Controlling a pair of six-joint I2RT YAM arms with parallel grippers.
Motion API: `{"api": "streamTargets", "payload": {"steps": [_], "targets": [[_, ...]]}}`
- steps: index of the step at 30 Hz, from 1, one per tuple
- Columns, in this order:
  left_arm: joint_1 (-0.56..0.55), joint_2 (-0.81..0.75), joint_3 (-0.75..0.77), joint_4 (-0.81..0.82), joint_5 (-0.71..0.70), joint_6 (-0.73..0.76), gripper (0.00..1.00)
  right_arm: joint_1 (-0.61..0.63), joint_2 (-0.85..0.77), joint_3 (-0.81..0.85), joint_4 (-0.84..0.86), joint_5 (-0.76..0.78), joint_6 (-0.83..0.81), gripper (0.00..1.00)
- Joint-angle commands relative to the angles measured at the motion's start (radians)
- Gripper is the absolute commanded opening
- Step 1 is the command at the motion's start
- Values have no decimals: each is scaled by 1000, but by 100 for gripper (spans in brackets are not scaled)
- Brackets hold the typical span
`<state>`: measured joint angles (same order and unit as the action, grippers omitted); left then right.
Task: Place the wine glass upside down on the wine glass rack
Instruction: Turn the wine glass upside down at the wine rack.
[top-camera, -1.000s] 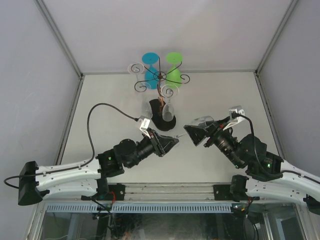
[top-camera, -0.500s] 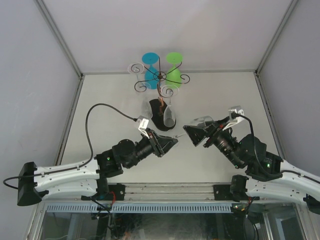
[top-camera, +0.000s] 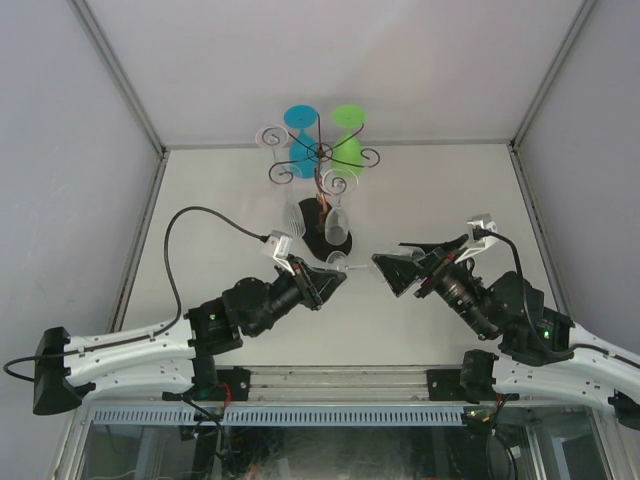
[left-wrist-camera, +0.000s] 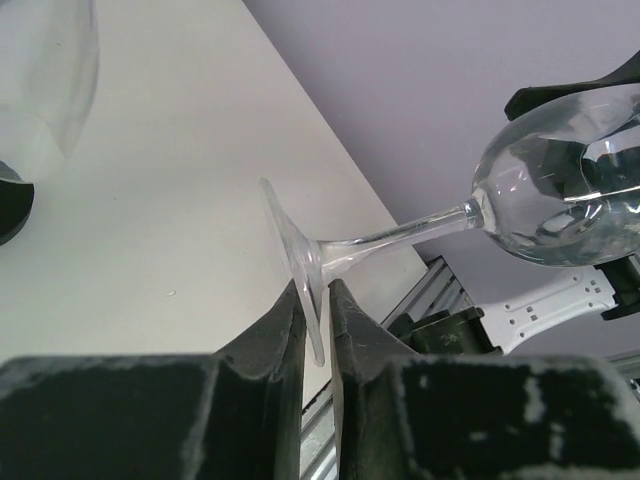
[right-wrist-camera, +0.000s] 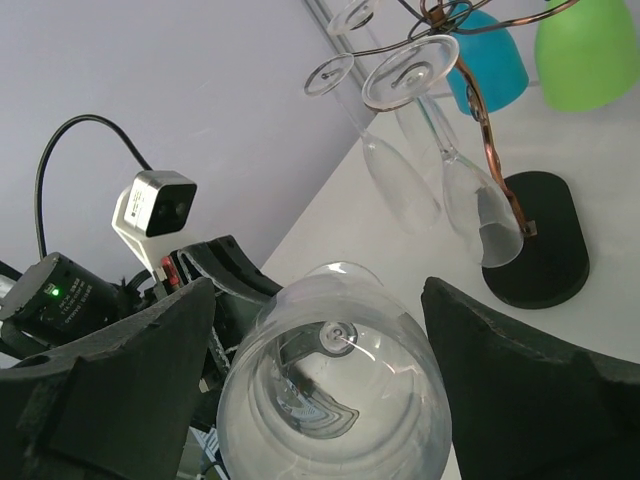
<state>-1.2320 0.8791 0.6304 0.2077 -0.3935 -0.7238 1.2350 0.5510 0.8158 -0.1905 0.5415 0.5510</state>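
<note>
Grip on the wine glass (left-wrist-camera: 540, 190) has changed sides within the last second. Your left end effector (left-wrist-camera: 316, 300) is clenched on the rim of the glass foot. The foot stands on edge between its fingers, and the stem runs out sideways toward the right arm.

Your right end effector (right-wrist-camera: 335, 390) enclosed the bowl closely a second ago. Now it has spread its jaws wide and has turned a little in the top view. The bowl lies between them, above the bench (top-camera: 450, 190) and not resting on it. On one side I see a thin gap. On the other side I cannot tell if the pad touches the glass, so I judge it as released but not yet drawn back.

This means the handover is nearly done. The glass now depends on a narrow pinch at its foot, so it may tip if you move fast.

Farther back, the wine glass rack (top-camera: 320, 152) has not moved. Two clear glasses (right-wrist-camera: 450, 190) hang upside down from its near arms. A blue glass (top-camera: 300, 128) and a green glass (top-camera: 348, 135) are at its far side, and the curled arm on the left holds a clear glass too.
</note>
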Motion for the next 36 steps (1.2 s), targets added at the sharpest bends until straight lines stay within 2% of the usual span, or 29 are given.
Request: {"api": "streamTargets", "payload": {"steps": [1, 24, 36], "targets": [[0, -22, 18, 25, -33, 21, 0, 11, -6, 11, 28, 0, 16, 82], [0, -65, 27, -37, -80, 98, 0, 11, -33, 15, -83, 41, 63, 81], [0, -95, 30, -79, -64, 196, 0, 11, -49, 14, -132, 68, 74, 81]]}}
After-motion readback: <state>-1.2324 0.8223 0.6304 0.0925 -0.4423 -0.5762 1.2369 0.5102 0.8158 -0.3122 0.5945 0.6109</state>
